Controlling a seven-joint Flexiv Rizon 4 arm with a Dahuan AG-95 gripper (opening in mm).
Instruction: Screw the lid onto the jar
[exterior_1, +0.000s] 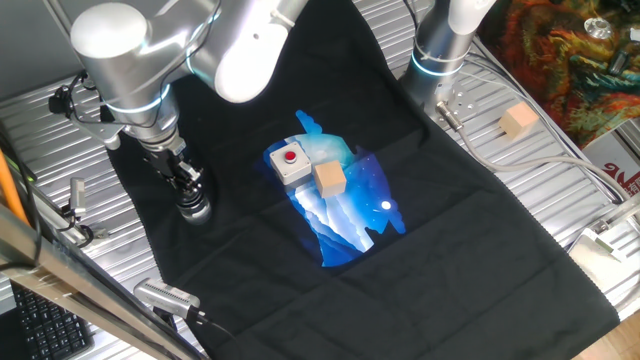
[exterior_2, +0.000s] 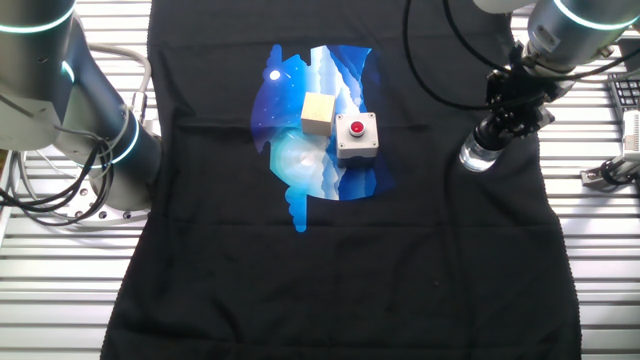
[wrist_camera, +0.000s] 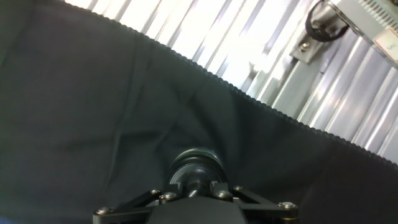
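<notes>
The gripper (exterior_1: 193, 197) stands over the jar (exterior_1: 196, 210) near the left edge of the black cloth (exterior_1: 450, 240), going by the fixed view where the arm enters at the top left. Its jaws look closed on the lid (wrist_camera: 194, 167), which sits on the jar's mouth; how far the lid is threaded on I cannot tell. The hand view looks straight down the fingers onto that dark round cap. To do this step well, I'd say the hand should stay centred and square over the jar and turn with light downward pressure, because the clear glass stands loose on soft cloth and could spin or tip with it.

Further right, at the cloth's middle, lies a blue and white printed patch with a grey box (exterior_1: 289, 163) with a red button and a wooden cube (exterior_1: 329, 179) touching it. Beyond the cloth's right edge, a second wooden cube (exterior_1: 518, 121) rests on the ribbed metal table (exterior_1: 520, 180), near a second robot base (exterior_1: 440, 50).
</notes>
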